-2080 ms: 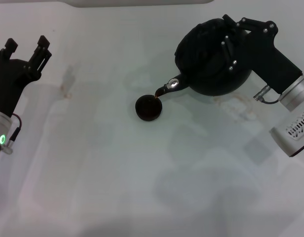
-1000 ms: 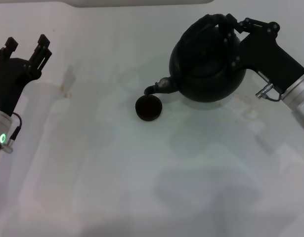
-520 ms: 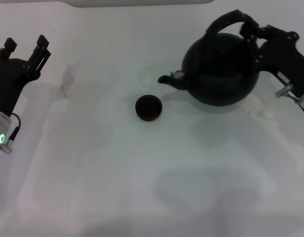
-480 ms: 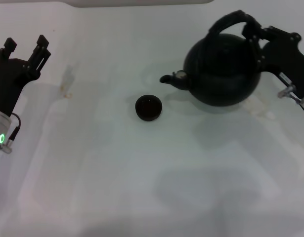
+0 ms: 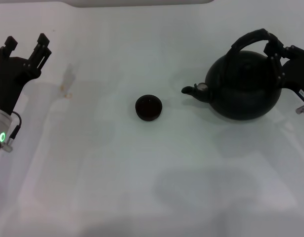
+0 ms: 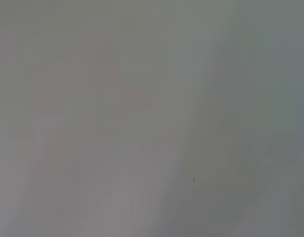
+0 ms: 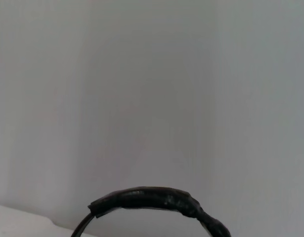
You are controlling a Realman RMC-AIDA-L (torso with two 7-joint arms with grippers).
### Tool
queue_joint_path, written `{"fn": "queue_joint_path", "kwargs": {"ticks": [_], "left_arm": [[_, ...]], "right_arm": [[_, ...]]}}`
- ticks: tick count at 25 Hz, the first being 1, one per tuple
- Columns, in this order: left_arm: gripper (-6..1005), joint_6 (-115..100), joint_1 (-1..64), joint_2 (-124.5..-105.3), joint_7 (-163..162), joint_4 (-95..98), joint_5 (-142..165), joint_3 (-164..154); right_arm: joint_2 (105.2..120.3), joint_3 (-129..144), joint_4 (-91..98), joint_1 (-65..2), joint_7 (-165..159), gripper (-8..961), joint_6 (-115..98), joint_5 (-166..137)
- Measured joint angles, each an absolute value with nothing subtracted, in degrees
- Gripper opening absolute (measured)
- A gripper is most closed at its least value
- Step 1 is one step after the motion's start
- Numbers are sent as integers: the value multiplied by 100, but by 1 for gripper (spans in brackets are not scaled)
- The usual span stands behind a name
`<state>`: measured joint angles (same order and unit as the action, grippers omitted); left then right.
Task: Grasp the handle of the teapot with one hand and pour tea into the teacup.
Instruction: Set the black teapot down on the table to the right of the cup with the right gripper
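The black teapot (image 5: 244,86) stands upright at the right of the white table, its spout (image 5: 191,91) pointing left toward the teacup. My right gripper (image 5: 274,49) is shut on the right end of the arched handle (image 5: 250,38); the wrapped handle also shows in the right wrist view (image 7: 152,198). The small black teacup (image 5: 149,107) sits mid-table, left of the spout and apart from it, with dark tea (image 5: 149,105) inside. My left gripper (image 5: 25,47) is open and parked at the far left.
The white table (image 5: 142,173) spreads under everything. A small brownish stain (image 5: 66,92) lies left of the cup. A pale edge runs along the table's far side (image 5: 137,2). The left wrist view shows only plain grey surface.
The teapot has tipped back from pouring to upright and moved right, away from the teacup, still held by my right gripper. The left arm has not moved.
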<state>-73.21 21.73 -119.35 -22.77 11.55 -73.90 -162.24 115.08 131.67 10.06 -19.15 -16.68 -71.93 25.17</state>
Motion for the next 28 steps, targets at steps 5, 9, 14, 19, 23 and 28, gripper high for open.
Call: {"fn": "queue_joint_path", "kwargs": {"ticks": [5,9,14,19,23,28], "left_arm": [[872,-7321,2182,-11935,-2276,1151,-7392,-16224],[872,-7321,2181,-11935,-2277,1144,-7392,-16225],[872,-7321,2175,-11935,-2276,1117,-7392,-16225],[873,-7317,2180,-11935,-2276,1106,-7392,-16225],[873,-7314,2173,-11935,-2276,1106,-7392,-16225],[873,-7312,2144,-11935,-2276,1124,-7392,-16225]], "right_arm": [[11510,13166,969,-1900,-1657,143,-7196,2510],[11521,13166,974,-1898,-1683,146,-7173,2510],[11524,13169,982,-1897,-1693,149,-7159,2510],[11523,13188,983,-1911,-1696,152,-7118,2507],[11522,13200,997,-1909,-1705,155,-7078,2498],[11524,13201,1023,-1894,-1705,158,-7051,2510]]}}
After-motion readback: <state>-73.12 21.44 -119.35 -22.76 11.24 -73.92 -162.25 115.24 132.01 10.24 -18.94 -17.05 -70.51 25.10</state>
